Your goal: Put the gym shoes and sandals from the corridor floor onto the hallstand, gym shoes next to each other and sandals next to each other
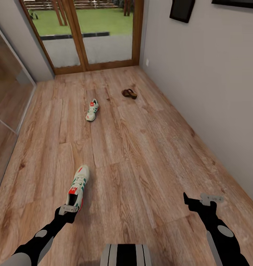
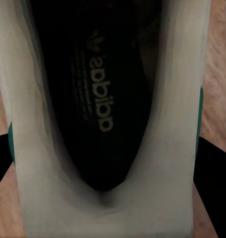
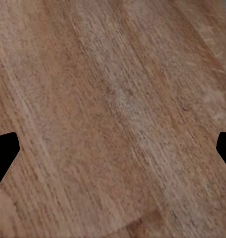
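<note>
1. Left gripper [image 1: 69,211] at lower left, jaws astride near gym shoe [image 1: 78,186] heel; grip can't be told.
2. Far gym shoe [image 1: 92,110], sandal [image 1: 129,94] upper centre, on corridor floor [image 1: 148,155].
3. Right gripper [image 1: 200,201] lower right, jaws released, over bare floor.

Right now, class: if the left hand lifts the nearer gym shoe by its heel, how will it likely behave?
The nearer gym shoe probably droops toe-down, since the left hand sits at the heel end only. Its open collar looks soft, so it may squash in the grip. It lies flat on its sole, so rolling seems unlikely.
</note>
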Controlling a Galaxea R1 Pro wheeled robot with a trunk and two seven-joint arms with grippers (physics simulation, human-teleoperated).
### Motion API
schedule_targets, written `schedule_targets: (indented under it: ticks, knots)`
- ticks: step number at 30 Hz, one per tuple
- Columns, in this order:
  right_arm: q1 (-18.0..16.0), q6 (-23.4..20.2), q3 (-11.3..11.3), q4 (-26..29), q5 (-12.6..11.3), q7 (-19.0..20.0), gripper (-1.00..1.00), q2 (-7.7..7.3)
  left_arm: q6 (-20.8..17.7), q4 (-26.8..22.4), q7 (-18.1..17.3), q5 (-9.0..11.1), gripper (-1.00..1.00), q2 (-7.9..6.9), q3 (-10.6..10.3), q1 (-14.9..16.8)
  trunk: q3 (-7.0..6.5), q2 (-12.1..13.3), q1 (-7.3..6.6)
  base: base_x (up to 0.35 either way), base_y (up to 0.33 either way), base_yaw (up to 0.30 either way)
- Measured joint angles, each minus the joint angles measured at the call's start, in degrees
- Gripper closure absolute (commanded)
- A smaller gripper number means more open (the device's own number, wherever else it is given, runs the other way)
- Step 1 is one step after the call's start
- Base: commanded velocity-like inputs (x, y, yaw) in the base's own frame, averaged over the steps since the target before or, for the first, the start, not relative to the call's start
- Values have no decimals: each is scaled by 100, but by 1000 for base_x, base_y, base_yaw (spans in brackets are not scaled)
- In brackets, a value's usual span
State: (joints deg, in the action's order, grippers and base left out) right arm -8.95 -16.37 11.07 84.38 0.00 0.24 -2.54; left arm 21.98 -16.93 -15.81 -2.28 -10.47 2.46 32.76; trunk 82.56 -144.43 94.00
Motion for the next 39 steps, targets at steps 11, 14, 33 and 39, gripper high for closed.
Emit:
schedule_targets:
  ticks: [11, 14, 33, 39]
  knots:
    - [75, 547, 1, -551, 441, 9, -100, -1, 17, 69, 210, 3, 100, -7, 183, -107, -303, 15, -28, 0, 0, -49]
    - [266, 1394, 3, -1097, 624, -4, -100, 9, 33, 31, 323, 30, 100, -18, 253, -338, -396, 19, -36, 0, 0, -69]
    - [756, 4092, 18, -3862, 683, -18, -100, 20, 989, 97, 375, 705, 100, 14, 615, -1459, -990, 44, -85, 0, 0, -44]
    - [757, 4134, 17, -4084, 676, -31, -100, 29, 1046, 40, 378, 722, 100, 4, 617, -1622, -1177, 52, -100, 0, 0, -1]
